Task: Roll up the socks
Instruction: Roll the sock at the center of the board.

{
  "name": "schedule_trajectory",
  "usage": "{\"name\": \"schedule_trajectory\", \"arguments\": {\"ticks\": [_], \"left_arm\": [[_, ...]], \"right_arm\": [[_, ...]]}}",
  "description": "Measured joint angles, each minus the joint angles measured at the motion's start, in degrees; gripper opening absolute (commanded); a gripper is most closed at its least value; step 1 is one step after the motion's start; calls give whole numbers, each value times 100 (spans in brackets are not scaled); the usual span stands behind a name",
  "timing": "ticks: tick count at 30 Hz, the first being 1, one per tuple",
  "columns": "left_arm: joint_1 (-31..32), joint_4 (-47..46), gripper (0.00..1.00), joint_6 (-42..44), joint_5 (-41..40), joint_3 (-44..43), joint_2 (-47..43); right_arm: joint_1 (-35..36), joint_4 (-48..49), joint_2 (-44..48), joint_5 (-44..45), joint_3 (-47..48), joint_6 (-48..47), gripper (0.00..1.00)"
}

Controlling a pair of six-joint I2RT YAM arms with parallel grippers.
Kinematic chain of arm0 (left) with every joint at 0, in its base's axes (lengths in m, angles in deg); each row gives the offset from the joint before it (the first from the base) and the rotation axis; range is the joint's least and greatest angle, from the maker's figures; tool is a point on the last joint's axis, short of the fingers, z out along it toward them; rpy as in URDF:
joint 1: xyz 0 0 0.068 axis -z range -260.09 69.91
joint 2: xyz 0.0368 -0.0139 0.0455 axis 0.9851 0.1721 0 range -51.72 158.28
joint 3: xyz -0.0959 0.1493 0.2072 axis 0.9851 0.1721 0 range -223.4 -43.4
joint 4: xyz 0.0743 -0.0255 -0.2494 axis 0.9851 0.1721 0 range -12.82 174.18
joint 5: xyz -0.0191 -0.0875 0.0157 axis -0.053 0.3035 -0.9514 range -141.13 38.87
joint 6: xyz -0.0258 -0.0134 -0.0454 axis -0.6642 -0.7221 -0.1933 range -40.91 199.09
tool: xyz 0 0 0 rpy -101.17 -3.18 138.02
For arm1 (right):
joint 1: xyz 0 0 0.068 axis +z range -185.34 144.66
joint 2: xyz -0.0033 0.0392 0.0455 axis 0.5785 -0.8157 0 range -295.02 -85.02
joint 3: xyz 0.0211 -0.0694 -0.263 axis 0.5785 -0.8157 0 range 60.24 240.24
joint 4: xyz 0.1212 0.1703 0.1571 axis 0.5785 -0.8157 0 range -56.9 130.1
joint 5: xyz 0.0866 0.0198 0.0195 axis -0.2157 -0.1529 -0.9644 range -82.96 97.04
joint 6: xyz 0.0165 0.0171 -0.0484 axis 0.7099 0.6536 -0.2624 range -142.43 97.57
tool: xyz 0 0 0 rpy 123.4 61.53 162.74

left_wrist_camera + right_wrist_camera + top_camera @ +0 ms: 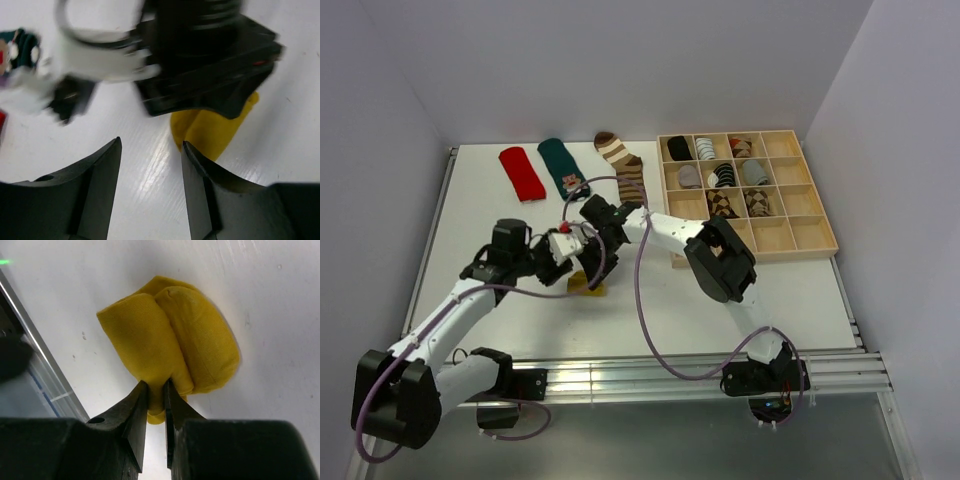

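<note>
My right gripper (156, 386) is shut on the lower edge of a mustard yellow sock (170, 340), which lies folded into a thick bundle on the white table. From the left wrist view the same yellow sock (215, 132) sits just beyond my right fingertip, under the right arm's black wrist (210, 65). My left gripper (151, 142) is open, with only bare table between its fingers. From above, a sliver of the yellow sock (588, 287) shows below both wrists. A red sock (522, 172), a teal sock (563, 167) and a striped sock (624, 165) lie flat at the back.
A wooden compartment tray (790, 254) stands at the right and holds several rolled socks in its upper cells. A purple cable (642, 300) loops over the table in front of the right arm. A metal rail (700, 365) runs along the near edge.
</note>
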Motion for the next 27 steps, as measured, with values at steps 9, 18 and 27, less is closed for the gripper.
{"name": "schedule_trajectory", "arguments": {"ticks": [9,18,27], "left_arm": [[1849,-341,59,841,-990,1086,-219],[2273,-1246,62,1392,-1604,1469,208],[2363,-2151,60,1641,-1878,1541,841]], "right_arm": [[-236,-487,-553,-787,647,72,12],[-409,-748,-778,-1174,894,66,12],[-518,-846,-820,-1235,931,52,14]]}}
